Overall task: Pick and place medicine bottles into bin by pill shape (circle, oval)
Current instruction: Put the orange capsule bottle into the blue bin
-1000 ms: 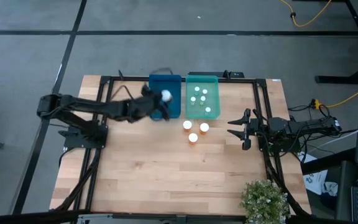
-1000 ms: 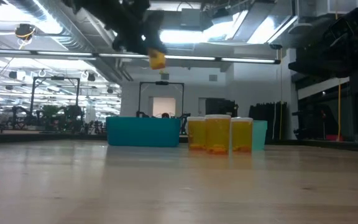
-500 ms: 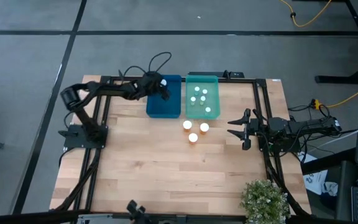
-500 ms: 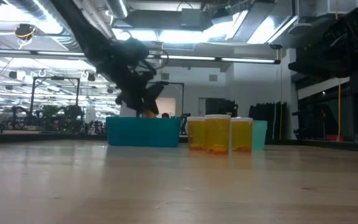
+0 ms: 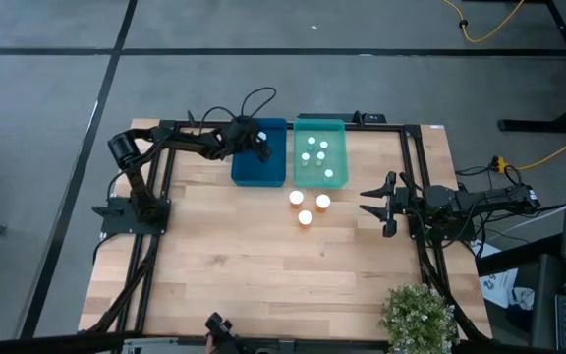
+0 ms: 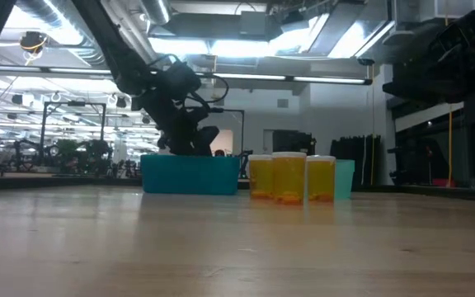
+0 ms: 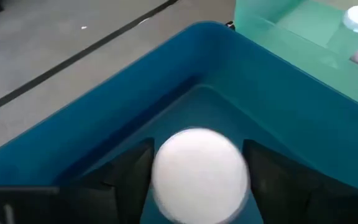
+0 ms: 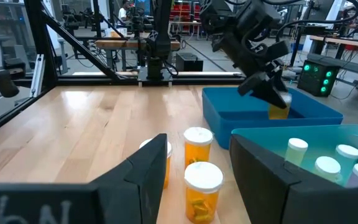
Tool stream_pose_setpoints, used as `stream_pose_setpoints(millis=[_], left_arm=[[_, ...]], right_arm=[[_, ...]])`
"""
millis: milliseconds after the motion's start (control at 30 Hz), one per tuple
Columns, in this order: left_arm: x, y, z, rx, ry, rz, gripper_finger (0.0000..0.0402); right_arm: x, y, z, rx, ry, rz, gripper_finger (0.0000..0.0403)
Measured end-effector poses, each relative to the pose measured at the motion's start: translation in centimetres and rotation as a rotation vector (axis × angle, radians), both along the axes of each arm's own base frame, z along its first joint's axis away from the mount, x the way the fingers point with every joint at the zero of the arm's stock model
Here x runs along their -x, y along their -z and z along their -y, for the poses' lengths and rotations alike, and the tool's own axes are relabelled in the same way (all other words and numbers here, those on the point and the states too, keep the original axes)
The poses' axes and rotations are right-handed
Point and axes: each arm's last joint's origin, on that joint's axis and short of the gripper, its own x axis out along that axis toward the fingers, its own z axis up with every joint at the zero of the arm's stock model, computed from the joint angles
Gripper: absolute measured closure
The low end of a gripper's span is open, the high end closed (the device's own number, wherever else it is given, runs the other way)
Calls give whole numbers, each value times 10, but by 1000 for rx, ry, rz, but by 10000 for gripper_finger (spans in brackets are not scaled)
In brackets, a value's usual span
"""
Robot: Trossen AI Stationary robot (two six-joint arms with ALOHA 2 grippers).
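My left gripper is down in the far part of the blue bin, opening around an orange-amber medicine bottle with a white cap. Three more amber bottles stand on their bases on the table in front of the bins. Several small pale bottles stand in the teal bin. My right gripper waits open and empty near the table's right edge. My left gripper is letting go of the amber bottle between its two fingers, one on each side of the bottle right at its white cap. The fingers come from above, pointing down into the blue bin. The bottle is cap up; whether its base touches the bin floor I cannot tell.
The blue and teal bins stand side by side at the table's far edge. A black frame runs round the table. A green plant sits at the near right corner. Bare wood lies toward the near edge.
My left gripper has carried the amber bottle toward the table's far edge and down, from high above the blue bin into its far part. It has begun to let go of the bottle.
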Motion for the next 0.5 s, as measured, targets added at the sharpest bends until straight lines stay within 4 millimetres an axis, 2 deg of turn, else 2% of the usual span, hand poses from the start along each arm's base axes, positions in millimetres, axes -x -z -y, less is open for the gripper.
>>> stream_pose_setpoints(millis=[300, 433, 500], left_arm=[[-1, -5, -1, -20, 0, 26, 138], [-3, -31, 3, -76, 11, 120, 137], [-7, -49, 11, -91, 61, 177, 138]], right_arm=[[0, 0, 0, -1, 0, 0, 226], [0, 0, 0, 0, 0, 0, 226], [0, 0, 0, 0, 0, 0, 226]])
